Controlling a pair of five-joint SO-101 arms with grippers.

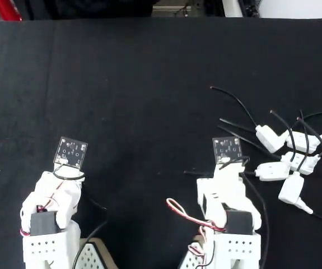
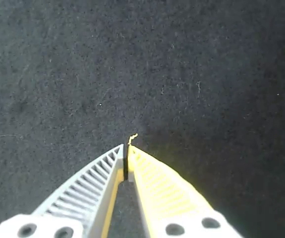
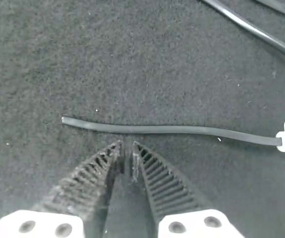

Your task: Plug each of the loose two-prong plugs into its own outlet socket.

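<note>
Plug and socket bodies [image 1: 287,162]: five, white moulded plastic, lying loose in a tight cluster by the right edge of the worktop, roughly midway front to back. Several lie touching or just beside one another; plug and socket cannot be told apart.

Frontmost body [image 1: 291,189]: tilted, its slim end pointing toward the front-right corner.

Cords [image 1: 236,101]: thin, black, trailing leftward and backward from the cluster, some crossing over the bodies.

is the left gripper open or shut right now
Shut. The left gripper shows its fingers meeting at the tips in its wrist view, with nothing held between them.
</note>
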